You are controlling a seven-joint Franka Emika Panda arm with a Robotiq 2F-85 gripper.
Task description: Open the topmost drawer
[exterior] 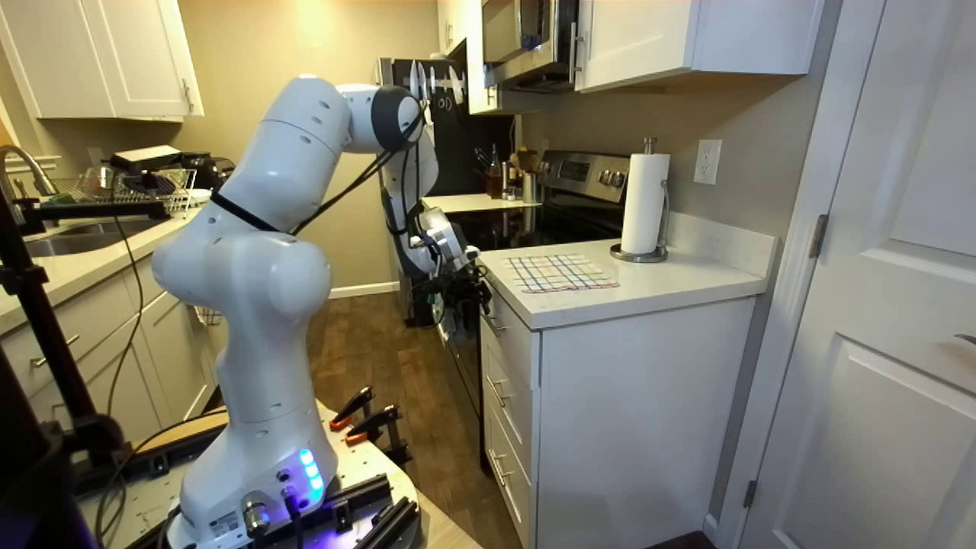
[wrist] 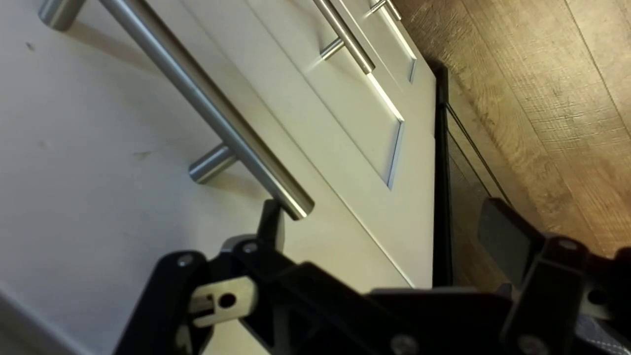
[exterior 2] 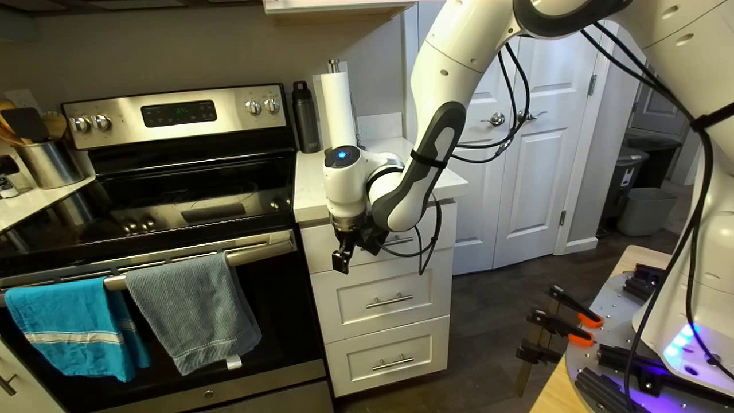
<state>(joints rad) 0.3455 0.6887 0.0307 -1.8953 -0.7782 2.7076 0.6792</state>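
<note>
The topmost drawer has a flat white front, seen in the wrist view (wrist: 113, 162) and partly behind the arm in both exterior views (exterior: 520, 347) (exterior 2: 318, 246). Its front looks about flush with the cabinet; the wooden box sides are hidden. Its steel bar handle (wrist: 212, 103) runs diagonally across the upper left of the wrist view. My gripper (wrist: 389, 231) is open, with nothing between the fingers. One fingertip overlaps the handle's end in the wrist view; I cannot tell whether they touch. The gripper also shows before the drawer in both exterior views (exterior: 465, 293) (exterior 2: 356, 252).
Deeper drawers with bar handles (exterior 2: 390, 299) sit below. An oven (exterior 2: 275, 310) with hanging towels (exterior 2: 192, 310) stands beside the cabinet. The counter (exterior: 648, 286) above bears a checked cloth (exterior: 560, 273) and a paper towel roll (exterior: 644, 202). Clamps (exterior 2: 559, 327) stick out from the robot's table.
</note>
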